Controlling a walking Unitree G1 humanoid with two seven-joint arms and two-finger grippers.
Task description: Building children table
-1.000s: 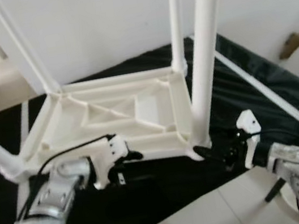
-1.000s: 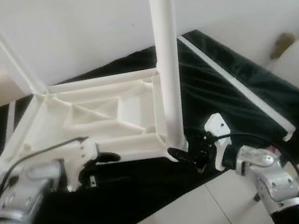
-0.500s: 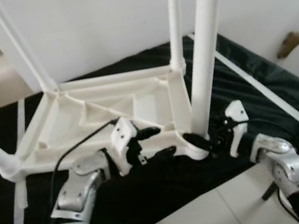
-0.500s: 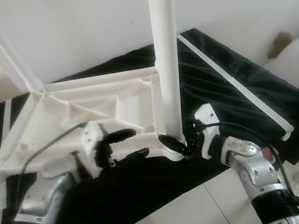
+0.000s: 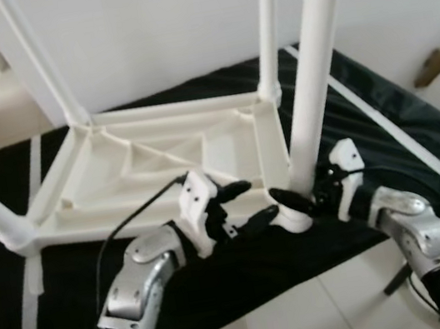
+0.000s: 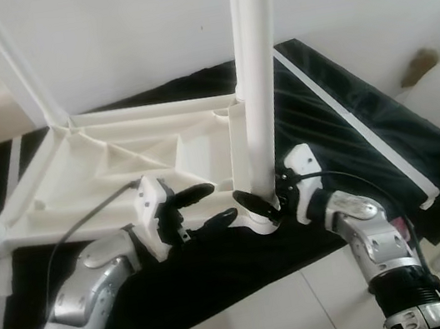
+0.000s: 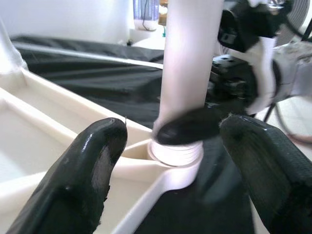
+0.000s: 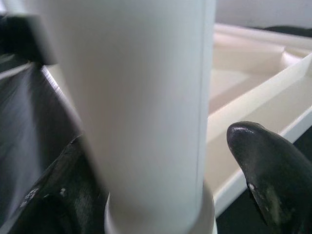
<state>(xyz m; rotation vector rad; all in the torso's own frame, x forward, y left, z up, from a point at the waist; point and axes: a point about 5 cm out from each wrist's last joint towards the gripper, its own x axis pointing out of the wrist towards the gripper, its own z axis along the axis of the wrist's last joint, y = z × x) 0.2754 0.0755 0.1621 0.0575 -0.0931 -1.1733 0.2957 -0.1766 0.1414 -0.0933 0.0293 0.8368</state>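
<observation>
I see the black sheet [image 5: 364, 119] spread wide, and on it the white table [image 5: 152, 163] lies upside down, near the centre of my head view, with its legs pointing up. The near right leg [image 5: 314, 73] stands at about 1 o'clock from the centre, set in its corner socket [image 5: 292, 218]. My right gripper [image 5: 294, 201], coming from 4 o'clock, has its fingers around the base of this leg, one on each side; I cannot tell if they press it. My left gripper [image 5: 244, 205], coming from 7 o'clock, is spread apart just beside the socket, holding nothing.
</observation>
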